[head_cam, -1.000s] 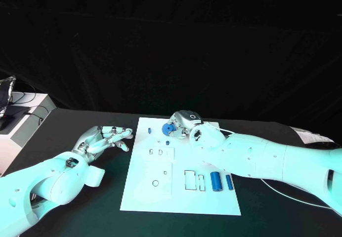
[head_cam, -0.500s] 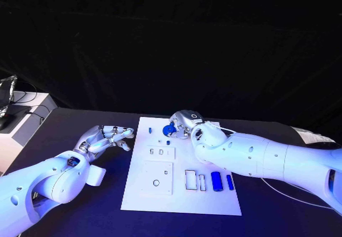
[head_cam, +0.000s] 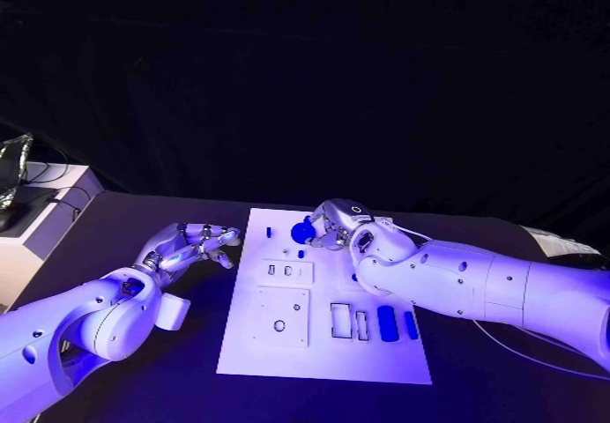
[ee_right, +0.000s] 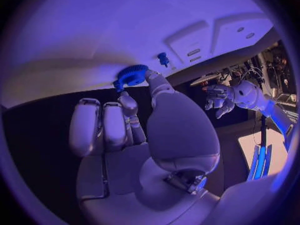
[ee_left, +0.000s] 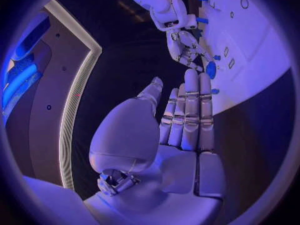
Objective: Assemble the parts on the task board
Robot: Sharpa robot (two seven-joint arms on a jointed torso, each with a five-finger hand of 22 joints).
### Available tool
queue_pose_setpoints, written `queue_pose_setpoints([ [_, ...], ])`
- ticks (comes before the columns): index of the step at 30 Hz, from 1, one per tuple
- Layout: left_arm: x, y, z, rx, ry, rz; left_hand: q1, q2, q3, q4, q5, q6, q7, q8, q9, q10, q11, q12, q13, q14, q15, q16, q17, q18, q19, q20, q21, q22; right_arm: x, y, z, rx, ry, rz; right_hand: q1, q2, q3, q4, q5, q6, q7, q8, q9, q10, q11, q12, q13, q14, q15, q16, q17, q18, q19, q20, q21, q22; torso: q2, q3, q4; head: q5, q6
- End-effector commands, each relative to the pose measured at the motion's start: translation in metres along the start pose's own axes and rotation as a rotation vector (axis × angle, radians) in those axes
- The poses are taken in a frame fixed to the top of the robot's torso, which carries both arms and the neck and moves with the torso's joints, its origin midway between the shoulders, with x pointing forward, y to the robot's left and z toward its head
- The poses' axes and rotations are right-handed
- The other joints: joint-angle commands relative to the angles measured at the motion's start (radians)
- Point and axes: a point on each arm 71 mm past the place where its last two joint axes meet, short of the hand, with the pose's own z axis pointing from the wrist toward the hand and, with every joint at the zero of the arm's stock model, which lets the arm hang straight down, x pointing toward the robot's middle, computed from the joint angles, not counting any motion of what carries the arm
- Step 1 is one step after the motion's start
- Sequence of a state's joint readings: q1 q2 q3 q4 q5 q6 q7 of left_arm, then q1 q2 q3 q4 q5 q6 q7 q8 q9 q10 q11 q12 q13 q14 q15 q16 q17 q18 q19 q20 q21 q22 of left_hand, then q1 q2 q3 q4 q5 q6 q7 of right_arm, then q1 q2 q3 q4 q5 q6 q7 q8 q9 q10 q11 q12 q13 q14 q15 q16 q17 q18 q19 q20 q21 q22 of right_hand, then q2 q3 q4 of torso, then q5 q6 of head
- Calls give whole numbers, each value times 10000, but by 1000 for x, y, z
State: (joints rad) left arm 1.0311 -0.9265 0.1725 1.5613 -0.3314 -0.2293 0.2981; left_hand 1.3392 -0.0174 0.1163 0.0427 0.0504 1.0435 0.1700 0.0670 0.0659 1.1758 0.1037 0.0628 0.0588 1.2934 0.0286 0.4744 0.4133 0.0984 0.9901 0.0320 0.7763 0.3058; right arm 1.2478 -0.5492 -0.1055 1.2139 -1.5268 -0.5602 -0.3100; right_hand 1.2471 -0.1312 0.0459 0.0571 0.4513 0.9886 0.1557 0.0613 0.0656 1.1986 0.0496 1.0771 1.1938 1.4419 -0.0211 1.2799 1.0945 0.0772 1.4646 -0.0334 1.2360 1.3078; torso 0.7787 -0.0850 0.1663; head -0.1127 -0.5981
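Blue cylinders lie nearest, on board near edge, beside empty slots. Left hand over counter just left of board, fingers loosely apart, holding nothing. Farther: right hand lets go of blue gear at board's far end, near small blue peg. Advice: open fingers clear of gear, draw hand back slowly without dragging it. Hard to make out: gear's bore, exact seat beneath fingers, whether gear touches board.

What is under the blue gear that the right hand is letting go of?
The blue gear, being released by the right hand, is over the far end of the white task board. A small blue peg stands nearby. The board directly beneath is covered.
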Motion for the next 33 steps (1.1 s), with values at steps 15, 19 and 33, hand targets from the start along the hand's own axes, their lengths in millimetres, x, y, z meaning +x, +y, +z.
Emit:
queue_pose_setpoints([
  [15,-2,0,0,83,77,-1,-43,17,54,-7,6,-83,-16,-31,-7,-63,26,-29,13,-74,-13,35,-15,146,-83,24,37,-18,-35,-47,-29,417,-176,3651,192,616,-35,-1037,-486,178,-3,49,10,94,-56,130,154,30,-82,21,-23,7,481,-71,59,1756,-23,91,-130,-27,84],
  [19,-3,0,0,89,46,12,-44,12,54,-10,6,-73,-31,-29,-7,-51,20,-30,13,-74,-15,35,-16,145,-85,24,40,-23,-51,-67,-40,-74,-43,3979,605,684,20,-1332,-670,274,-6,41,3,111,-70,121,153,31,-91,35,-12,-21,473,-78,150,1779,-45,130,-184,-104,133],
  [33,-1,3,-2,118,110,-46,-20,5,77,-39,6,-62,-37,-30,-7,-38,15,-30,13,-84,-19,42,-11,143,-95,21,55,-30,-68,-130,-61,-432,245,3369,1142,672,95,-1821,-562,465,-32,47,1,97,-104,-2,97,21,-140,-71,-83,-57,417,-134,170,1776,-52,274,-325,-208,191],
])
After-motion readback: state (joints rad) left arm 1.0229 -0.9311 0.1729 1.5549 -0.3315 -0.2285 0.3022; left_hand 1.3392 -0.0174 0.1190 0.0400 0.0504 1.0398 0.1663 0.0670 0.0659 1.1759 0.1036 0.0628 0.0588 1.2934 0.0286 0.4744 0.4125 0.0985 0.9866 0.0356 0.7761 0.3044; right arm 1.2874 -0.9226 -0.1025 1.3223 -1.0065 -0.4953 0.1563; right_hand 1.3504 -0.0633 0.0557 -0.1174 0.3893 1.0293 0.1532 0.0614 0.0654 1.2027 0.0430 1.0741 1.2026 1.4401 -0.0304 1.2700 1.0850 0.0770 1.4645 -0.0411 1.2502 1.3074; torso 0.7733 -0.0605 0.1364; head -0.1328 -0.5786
